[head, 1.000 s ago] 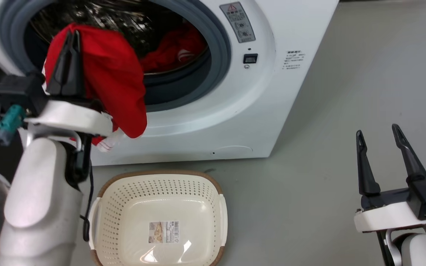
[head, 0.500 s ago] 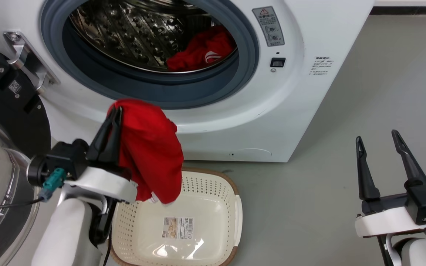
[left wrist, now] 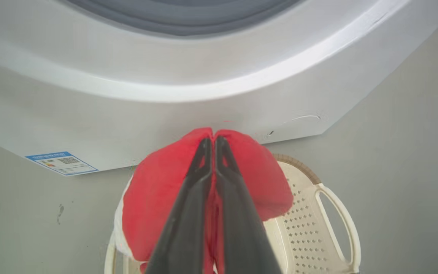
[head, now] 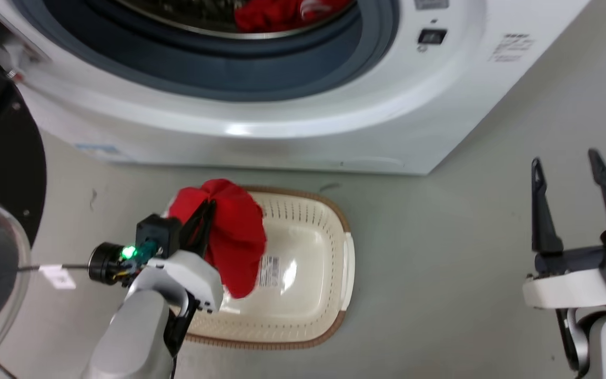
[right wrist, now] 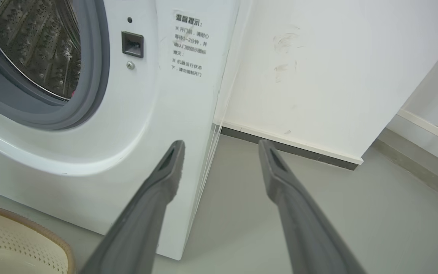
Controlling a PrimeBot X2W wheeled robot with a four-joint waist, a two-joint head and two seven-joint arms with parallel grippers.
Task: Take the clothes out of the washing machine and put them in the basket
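A bright red garment (head: 237,237), soft and bunched, is gripped between the closed fingers of the left end effector (head: 209,206) at the lower left of the head view. It is draped over the left part of the cream perforated basket (head: 334,216). A second red garment (head: 276,13) with white trim is seen at the top edge, inside the washing machine (head: 292,131). The right end effector (head: 564,158), lower right, is held open and empty. The basket is set on a grey floor (head: 440,263). A white wall (right wrist: 318,68) with dark skirting (right wrist: 287,149) is seen in the right wrist view.
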